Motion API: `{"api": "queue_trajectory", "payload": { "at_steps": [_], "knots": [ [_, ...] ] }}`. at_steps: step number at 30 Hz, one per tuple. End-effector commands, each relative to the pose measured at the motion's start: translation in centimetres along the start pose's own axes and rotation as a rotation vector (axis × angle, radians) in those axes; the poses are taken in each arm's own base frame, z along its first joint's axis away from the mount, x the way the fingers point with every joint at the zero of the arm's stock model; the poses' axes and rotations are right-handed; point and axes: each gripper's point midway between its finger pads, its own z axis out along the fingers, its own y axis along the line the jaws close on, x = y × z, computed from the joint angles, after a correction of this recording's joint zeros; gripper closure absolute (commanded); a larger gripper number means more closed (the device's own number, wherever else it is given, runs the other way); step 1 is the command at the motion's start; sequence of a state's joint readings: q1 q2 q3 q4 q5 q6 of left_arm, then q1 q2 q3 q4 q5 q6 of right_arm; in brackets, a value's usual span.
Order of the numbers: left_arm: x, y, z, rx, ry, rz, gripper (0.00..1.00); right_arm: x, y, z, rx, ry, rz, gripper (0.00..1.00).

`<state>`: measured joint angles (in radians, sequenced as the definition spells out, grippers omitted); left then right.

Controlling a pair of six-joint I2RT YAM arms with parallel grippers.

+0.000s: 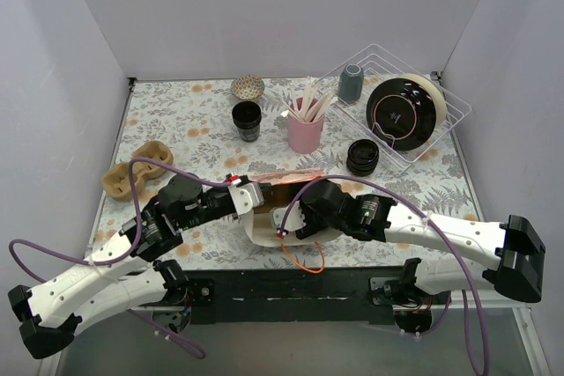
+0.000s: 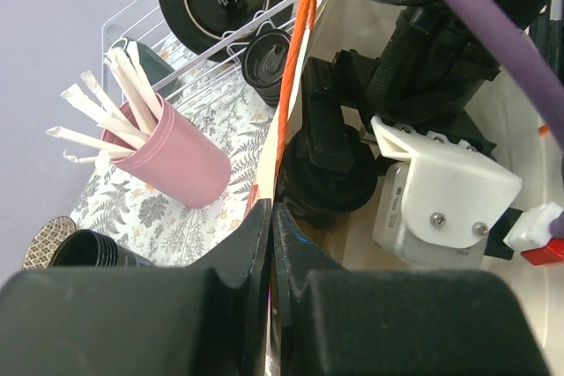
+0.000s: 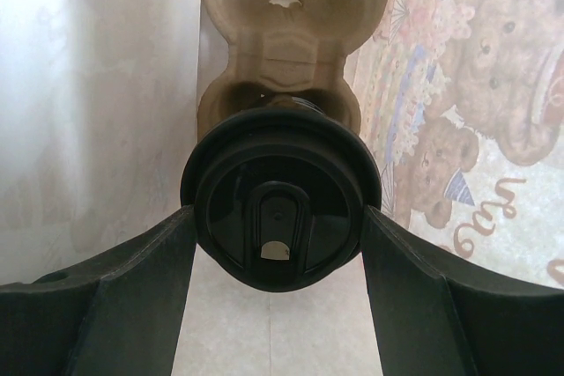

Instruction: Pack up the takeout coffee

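The takeout coffee (image 3: 280,209), a black cup with a glossy round lid, sits in a brown cardboard carrier (image 3: 282,33) inside a white paper bag (image 1: 263,228) with orange handles (image 2: 295,59). My right gripper (image 3: 280,235) reaches into the bag and its fingers press the lid's rim on both sides. In the left wrist view the cup (image 2: 328,184) shows dark under the right gripper's fingers. My left gripper (image 2: 271,217) is shut on the bag's thin upper edge and holds the mouth apart. In the top view the two grippers meet at the bag, left (image 1: 254,203) and right (image 1: 295,217).
A pink cup of white sticks (image 1: 305,129) and a lidless black cup (image 1: 247,121) stand behind the bag. A stack of black lids sits by a wire rack (image 1: 445,94) that holds a black plate (image 1: 401,112) and a grey-blue tumbler (image 1: 350,83). A spare cardboard carrier (image 1: 137,173) lies left.
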<state>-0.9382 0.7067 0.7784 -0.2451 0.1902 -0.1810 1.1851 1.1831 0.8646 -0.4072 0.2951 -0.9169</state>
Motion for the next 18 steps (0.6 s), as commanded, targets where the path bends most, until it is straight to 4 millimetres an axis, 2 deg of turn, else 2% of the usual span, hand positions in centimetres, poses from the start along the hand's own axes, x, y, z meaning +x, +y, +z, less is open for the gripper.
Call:
{"api": "queue_trajectory", "payload": {
  "at_steps": [1,5,8,12,18],
  "knots": [
    [-1.8,-0.1,-0.1,0.014,-0.075,0.006,1.0,-0.5,-0.9,0.5,0.071,-0.051,0.051,0.99],
    [-2.0,-0.3,-0.4,0.014,-0.09,-0.013,1.0,-1.4,-0.7,0.6,0.075,-0.129,0.041,0.99],
    [-2.0,-0.4,-0.6,0.016,-0.095,-0.028,1.0,-0.8,-0.7,1.0,0.075,-0.121,0.027,0.99],
    [-2.3,-1.2,-0.5,0.047,-0.115,-0.086,1.0,-1.1,-1.9,1.7,0.128,-0.143,0.024,0.99],
    [-0.9,-2.4,-0.7,0.073,-0.09,-0.144,1.0,-1.0,-2.4,3.1,0.145,-0.162,-0.012,0.99]
  ]
}}
